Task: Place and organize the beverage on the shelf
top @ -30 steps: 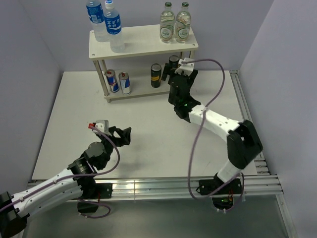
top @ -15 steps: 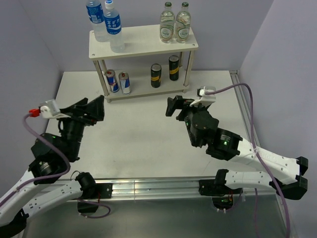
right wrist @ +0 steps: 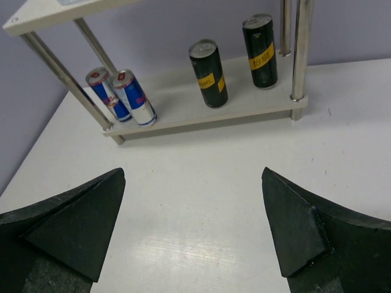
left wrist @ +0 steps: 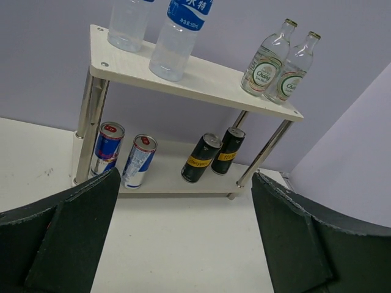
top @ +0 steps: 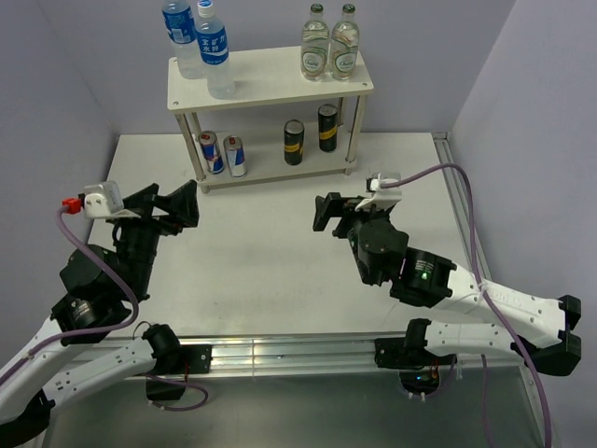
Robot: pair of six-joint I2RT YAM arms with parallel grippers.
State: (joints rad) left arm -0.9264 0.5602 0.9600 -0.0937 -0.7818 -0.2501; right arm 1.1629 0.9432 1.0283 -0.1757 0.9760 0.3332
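Note:
The cream-white shelf [top: 270,79] stands at the back of the table. Two blue-labelled water bottles [top: 213,51] stand on its top board at the left. Two blue-and-silver cans [top: 224,154] and two dark yellow-banded cans [top: 310,135] stand on the lower board; the cans also show in the left wrist view [left wrist: 208,157] and right wrist view [right wrist: 208,73]. My left gripper [top: 177,203] is open and empty, raised over the table's left side. My right gripper [top: 338,210] is open and empty, in front of the shelf's right end.
Two clear green-capped bottles [top: 331,45] stand on the top board's right end. Grey walls close in the table at the left, back and right. A metal rail [top: 308,350] runs along the near edge, and another runs down the right side [top: 464,215].
A second ago my right gripper was at the lower board by the right dark can; it has pulled back, empty. My left arm has risen and shifted left. Little moved in the last half second.

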